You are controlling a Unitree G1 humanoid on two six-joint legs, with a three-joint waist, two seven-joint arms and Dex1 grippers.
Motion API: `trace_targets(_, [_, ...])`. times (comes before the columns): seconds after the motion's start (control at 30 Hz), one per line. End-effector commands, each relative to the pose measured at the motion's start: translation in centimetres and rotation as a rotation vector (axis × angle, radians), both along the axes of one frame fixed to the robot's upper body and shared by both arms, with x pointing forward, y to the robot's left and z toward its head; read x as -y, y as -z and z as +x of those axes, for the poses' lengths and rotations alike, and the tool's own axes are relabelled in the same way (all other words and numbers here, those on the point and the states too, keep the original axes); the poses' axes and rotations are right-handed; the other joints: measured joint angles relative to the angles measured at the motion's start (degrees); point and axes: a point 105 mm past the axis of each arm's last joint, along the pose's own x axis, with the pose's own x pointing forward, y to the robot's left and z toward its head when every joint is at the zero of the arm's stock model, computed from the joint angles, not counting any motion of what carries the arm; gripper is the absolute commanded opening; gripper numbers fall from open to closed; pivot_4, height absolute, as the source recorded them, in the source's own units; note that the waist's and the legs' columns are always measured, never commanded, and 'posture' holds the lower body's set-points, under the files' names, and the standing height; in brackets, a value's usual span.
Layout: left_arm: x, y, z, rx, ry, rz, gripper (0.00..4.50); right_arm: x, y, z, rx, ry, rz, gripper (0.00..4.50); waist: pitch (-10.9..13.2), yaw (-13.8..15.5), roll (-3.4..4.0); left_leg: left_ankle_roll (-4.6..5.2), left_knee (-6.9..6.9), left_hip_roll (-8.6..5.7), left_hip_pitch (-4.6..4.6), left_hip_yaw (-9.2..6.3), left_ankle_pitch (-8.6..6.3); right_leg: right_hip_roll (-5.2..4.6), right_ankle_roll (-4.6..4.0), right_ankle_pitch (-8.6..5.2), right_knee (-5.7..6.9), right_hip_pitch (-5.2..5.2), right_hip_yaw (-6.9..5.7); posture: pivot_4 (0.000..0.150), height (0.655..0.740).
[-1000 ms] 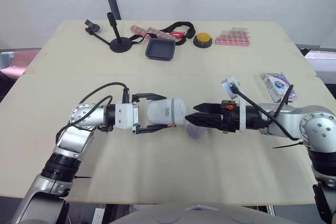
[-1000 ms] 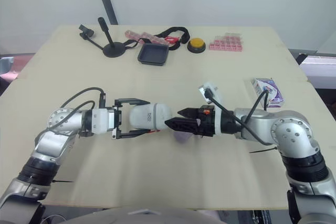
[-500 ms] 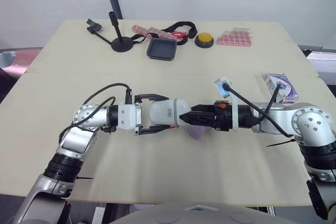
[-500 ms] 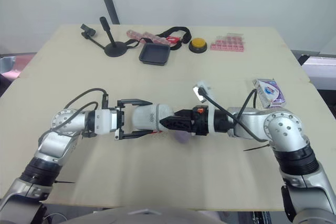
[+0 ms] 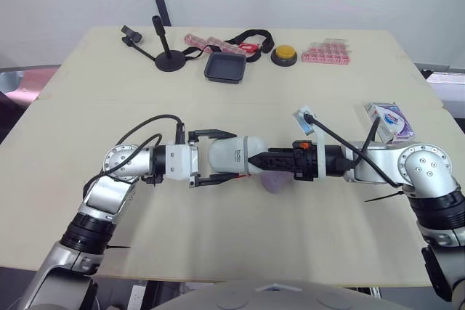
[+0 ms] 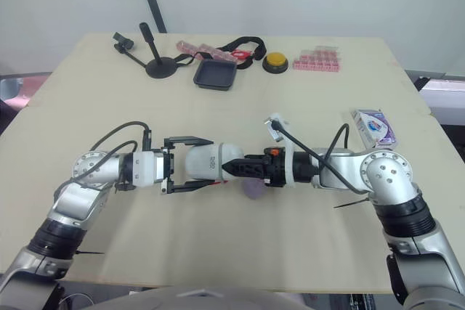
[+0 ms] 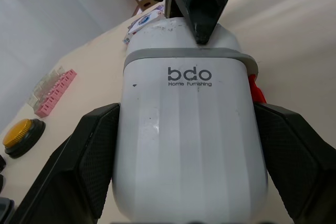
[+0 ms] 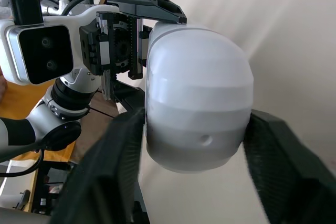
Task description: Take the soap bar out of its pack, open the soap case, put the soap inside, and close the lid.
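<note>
pale table (image 5: 218,99), soap case (image 7: 186,129) (white) gripped by left hand (image 5: 227,157), right hand (image 5: 256,159)

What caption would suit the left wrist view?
The left gripper holds the white soap case; the right gripper grips its lid end.

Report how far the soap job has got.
Done: a lilac soap bar lies on the table, apart from its pack. In hand: left hand holds the shut soap case; right hand grips its lid end. Left: open, insert soap, close.
</note>
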Motion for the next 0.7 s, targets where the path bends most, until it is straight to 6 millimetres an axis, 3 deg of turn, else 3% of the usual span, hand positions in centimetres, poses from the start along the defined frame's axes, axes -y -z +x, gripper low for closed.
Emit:
trace_targets(0.03, [0.3, -0.8, -0.4, 0.021, 0.018, -0.012, 3.48, 0.1, -0.7, -0.2, 0.021, -0.013, 0.011, 2.01, 0.00, 0.00, 0.00, 0.00, 0.00, 0.00, 0.03, 0.00, 0.00, 0.00, 0.00, 0.00, 0.00, -0.01, -0.02, 0.150, 0.7400])
trace_targets(0.33, [0.2, -0.8, -0.5, 0.010, 0.010, -0.010, 3.48, 0.5, -1.4, -1.0, 0.012, -0.069, 0.076, 2.01, 0.00, 0.06, 0.00, -0.01, 0.01, 0.01, -0.07, -0.01, -0.01, 0.01, 0.00, 0.00, 0.00, -0.05, -0.02, 0.150, 0.7400])
trace_targets(0.7, [0.1, -0.7, -0.6, -0.011, -0.005, -0.018, 3.48, 3.3, -1.1, -1.1, -0.031, -0.064, 0.095, 2.01, 0.00, 0.15, 0.00, -0.02, 0.01, 0.04, -0.18, 0.00, -0.01, 0.00, 0.00, 0.00, -0.01, -0.04, 0.02, 0.150, 0.7400])
